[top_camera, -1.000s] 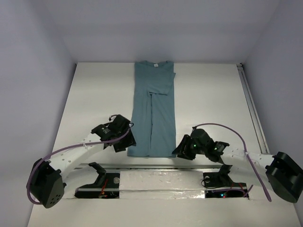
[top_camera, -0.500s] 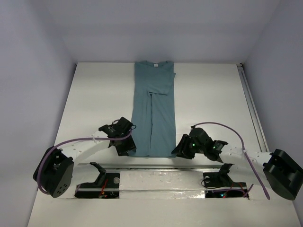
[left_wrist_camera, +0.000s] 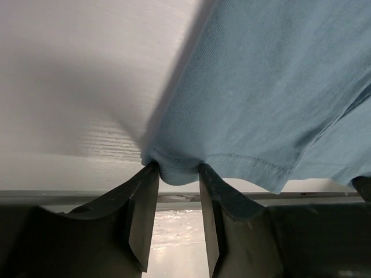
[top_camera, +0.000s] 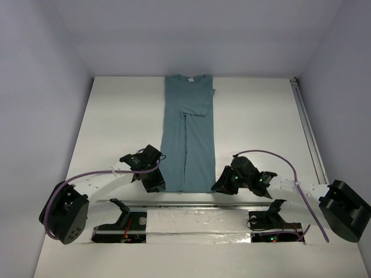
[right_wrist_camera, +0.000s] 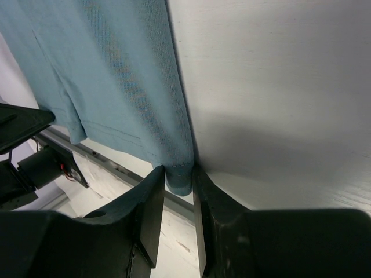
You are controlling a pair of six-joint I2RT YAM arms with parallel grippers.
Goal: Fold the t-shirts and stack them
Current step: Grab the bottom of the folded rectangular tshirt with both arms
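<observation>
Frame centre: plain teal cotton t-shirt [top_camera: 186,139], no print, small white neck label [top_camera: 188,79]. Matte white table [top_camera: 261,121]. Black: left gripper [left_wrist_camera: 178,169], right gripper [right_wrist_camera: 177,172]. Purple: arm cables [top_camera: 98,174].

One teal t-shirt [top_camera: 188,139] mid-frame, one white table [top_camera: 116,127], two robot arms along the bottom, left arm [top_camera: 98,183] and right arm [top_camera: 290,187], two grippers, left gripper [top_camera: 157,186] and right gripper [top_camera: 219,186].

The white table [top_camera: 116,127] carries a teal t-shirt [top_camera: 188,133], folded into a long strip.
</observation>
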